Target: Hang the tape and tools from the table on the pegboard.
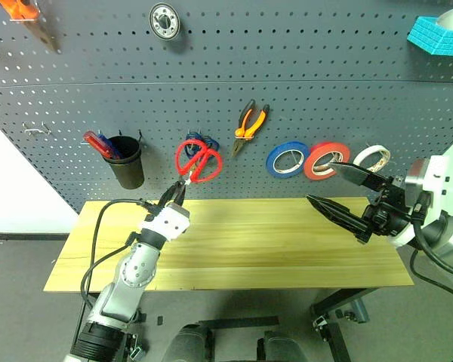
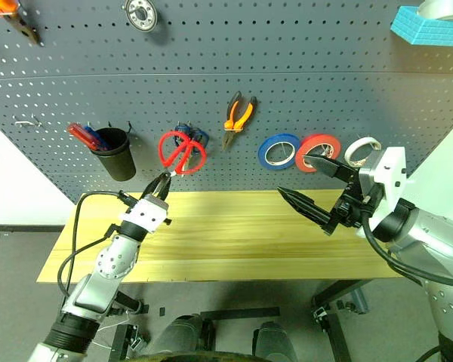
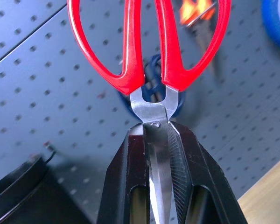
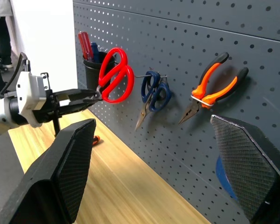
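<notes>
The red-handled scissors (image 1: 198, 160) point handles-up against the pegboard (image 1: 302, 60), just in front of blue-handled scissors (image 4: 154, 91) hanging on a hook. My left gripper (image 1: 177, 192) is shut on their blades (image 3: 158, 154) right below the pivot. The red tape (image 1: 326, 160) hangs on the pegboard between a blue and a white roll. Small orange-and-black pliers (image 1: 249, 124) hang higher up. My right gripper (image 1: 325, 182) is open and holds nothing, level above the right part of the table (image 1: 249, 241).
A black cup (image 1: 127, 162) with red and blue handles hangs left of the scissors. The blue roll (image 1: 287, 160) and white roll (image 1: 371, 158) flank the red tape. A small orange thing (image 4: 97, 139) lies on the table, half hidden by my right finger.
</notes>
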`<state>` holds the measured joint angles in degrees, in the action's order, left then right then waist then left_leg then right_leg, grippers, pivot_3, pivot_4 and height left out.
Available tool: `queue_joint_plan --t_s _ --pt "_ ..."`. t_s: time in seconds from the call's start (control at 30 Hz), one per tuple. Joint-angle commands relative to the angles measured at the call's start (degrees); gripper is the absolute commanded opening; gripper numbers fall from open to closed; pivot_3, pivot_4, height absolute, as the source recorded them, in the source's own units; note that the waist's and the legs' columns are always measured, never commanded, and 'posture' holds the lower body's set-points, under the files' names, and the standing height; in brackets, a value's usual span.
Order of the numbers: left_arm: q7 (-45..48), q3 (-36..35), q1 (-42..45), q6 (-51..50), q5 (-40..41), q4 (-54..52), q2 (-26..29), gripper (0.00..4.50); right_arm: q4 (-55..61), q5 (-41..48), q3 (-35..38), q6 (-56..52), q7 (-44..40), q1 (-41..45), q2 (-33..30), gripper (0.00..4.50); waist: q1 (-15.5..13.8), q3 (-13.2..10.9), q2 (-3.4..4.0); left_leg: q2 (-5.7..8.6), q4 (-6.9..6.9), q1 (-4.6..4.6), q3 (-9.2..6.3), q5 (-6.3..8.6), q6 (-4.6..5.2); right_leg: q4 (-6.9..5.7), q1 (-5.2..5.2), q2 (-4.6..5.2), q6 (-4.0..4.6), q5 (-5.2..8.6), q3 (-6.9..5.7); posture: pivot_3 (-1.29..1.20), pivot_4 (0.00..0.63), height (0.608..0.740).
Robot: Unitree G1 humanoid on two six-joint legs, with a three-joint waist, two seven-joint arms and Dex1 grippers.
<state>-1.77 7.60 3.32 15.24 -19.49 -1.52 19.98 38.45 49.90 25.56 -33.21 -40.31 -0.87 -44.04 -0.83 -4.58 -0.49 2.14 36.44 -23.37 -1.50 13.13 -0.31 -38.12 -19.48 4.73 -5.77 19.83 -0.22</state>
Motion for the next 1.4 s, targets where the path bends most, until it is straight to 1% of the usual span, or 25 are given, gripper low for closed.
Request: queue_joint_plan --t_s 0.03,0.43,0.9,1.0,1.07,1.27,1.4 --pt "-0.55 -1.65 2.7 -0.55 0.42 2.46 -0.82 0.26 0.42 -0.41 0.1 1.46 0.03 1.38 -0.51 4.14 -0.01 0.0 0.0 0.0 0.01 0.04 0.0 0.0 0.0 0.0 0.04 0.02 0.0 0.0 0.0 -0.04 0.016 0.74" --pt "0.94 -0.84 11.46 -0.65 2.09 12.54 -4.35 0.26 2.03 0.11 -1.01 1.1 2.28 1.16 -0.09 4.14 0.12 0.03 -0.03 -0.02 0.08 0.02 -0.01 0.01 0.02 -0.01 0.05 0.07 -0.02 -0.02 0.01 -0.06 0.023 0.74" --pt "1.06 -0.64 12.42 -0.7 1.56 15.64 -5.58 0.26 3.06 0.43 -0.6 1.08 3.97 0.02 -0.29 4.14 0.13 0.03 -0.03 -0.02 0.1 0.02 -0.01 0.02 0.03 -0.01 0.05 0.07 -0.02 -0.02 0.01 -0.07 0.031 0.74" --pt "0.57 -0.52 13.48 -0.57 1.26 17.67 -5.96 0.26 3.09 0.45 -0.75 1.06 4.11 0.06 -0.28 4.14 0.13 0.03 -0.03 -0.02 0.1 0.02 -0.01 0.02 0.03 -0.01 0.05 0.07 -0.02 -0.02 0.01 -0.07 0.033 0.74" --pt "0.17 -0.42 14.08 -0.35 1.03 19.29 -6.2 0.26 3.14 0.52 -0.81 1.05 4.23 0.07 -0.27 4.14 0.12 0.03 -0.03 -0.02 0.1 0.02 -0.01 0.02 0.03 -0.01 0.05 0.07 -0.02 -0.02 0.01 -0.07 0.035 0.74" --pt "-2.54 0.52 19.11 2.35 0.14 30.61 -7.46 0.26 3.33 1.07 -0.82 0.92 4.28 0.22 -0.29 4.14 0.11 0.03 -0.04 -0.02 0.12 0.02 -0.01 0.02 0.04 -0.02 0.06 0.06 -0.04 -0.03 0.01 -0.07 0.042 0.74" --pt "-3.66 0.8 21.93 3.55 0.25 35.06 -8.33 0.26 4.23 3.51 1.06 1.18 3.98 -0.16 -0.32 4.14 0.14 0.02 -0.05 -0.01 0.14 0.01 -0.01 0.03 0.06 -0.02 0.07 0.06 -0.05 -0.04 0.01 -0.08 0.042 0.74"
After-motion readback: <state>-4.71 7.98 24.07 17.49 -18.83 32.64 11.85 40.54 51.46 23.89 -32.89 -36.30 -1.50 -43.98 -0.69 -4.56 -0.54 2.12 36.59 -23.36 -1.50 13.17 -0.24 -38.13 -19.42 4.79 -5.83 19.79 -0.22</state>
